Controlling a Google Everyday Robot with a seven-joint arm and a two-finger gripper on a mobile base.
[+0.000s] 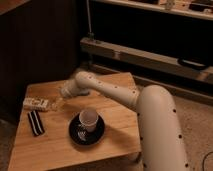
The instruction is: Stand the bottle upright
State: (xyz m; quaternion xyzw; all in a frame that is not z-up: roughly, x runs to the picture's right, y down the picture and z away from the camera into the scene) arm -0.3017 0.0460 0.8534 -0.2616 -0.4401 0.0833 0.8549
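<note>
The bottle (36,103) lies on its side near the left edge of the wooden table (115,135); it is whitish with a dark-patterned label. My gripper (58,104) hangs low over the table just to the right of the bottle's end, with its pale fingers open and nothing between them. The white arm (115,92) reaches in from the right across the table's back half.
A flat black bar with white stripes (35,122) lies in front of the bottle. A white cup (88,118) stands on a black plate (75,135) at the table's middle, close under the arm. Dark shelving (150,55) runs behind the table.
</note>
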